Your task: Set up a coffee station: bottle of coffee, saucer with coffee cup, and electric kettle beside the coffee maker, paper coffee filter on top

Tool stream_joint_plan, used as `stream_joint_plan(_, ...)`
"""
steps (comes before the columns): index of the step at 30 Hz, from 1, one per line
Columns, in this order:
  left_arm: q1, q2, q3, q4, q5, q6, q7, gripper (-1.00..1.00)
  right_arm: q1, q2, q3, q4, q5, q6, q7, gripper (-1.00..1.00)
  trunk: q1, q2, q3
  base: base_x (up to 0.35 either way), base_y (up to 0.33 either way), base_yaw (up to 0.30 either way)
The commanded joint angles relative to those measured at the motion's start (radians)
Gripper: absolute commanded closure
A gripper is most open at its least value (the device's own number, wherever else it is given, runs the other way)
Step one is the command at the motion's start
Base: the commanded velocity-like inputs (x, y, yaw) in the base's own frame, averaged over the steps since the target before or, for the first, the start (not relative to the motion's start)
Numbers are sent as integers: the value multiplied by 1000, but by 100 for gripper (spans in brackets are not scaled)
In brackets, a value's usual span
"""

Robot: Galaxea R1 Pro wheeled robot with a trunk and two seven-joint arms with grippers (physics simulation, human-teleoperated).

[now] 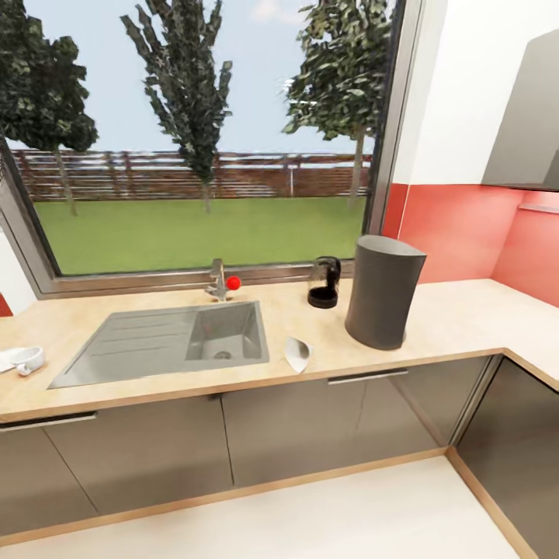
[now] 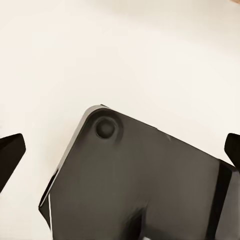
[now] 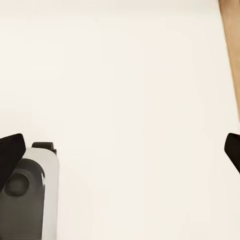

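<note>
Partly cut off: saucer [image 1: 9, 359] w/ coffee cup [image 1: 29, 359]

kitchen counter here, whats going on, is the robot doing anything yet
Nothing is being handled right now. The robot faces the kitchen countertop with both grippers open and empty, pointing down at pale floor: left gripper, right gripper. The coffee maker stands on the counter with the electric kettle close beside it, toward the window. A white paper coffee filter lies near the counter's front edge by the sink. The saucer and coffee cup sit at the far left.
</note>
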Motion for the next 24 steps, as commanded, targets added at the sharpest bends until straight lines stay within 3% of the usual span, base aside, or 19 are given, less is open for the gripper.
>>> stream_joint_plan(1,0,-1,4,-1,10,1,-10,-100,-1,-1,-4,3,11,-4,-9,-100,1,-2,-2,111,324,0)
stream_joint_plan(24,0,-1,4,4,11,1,-10,-100,-1,1,-4,3,11,-4,-7,-100,1,-2,-2,36,334,0)
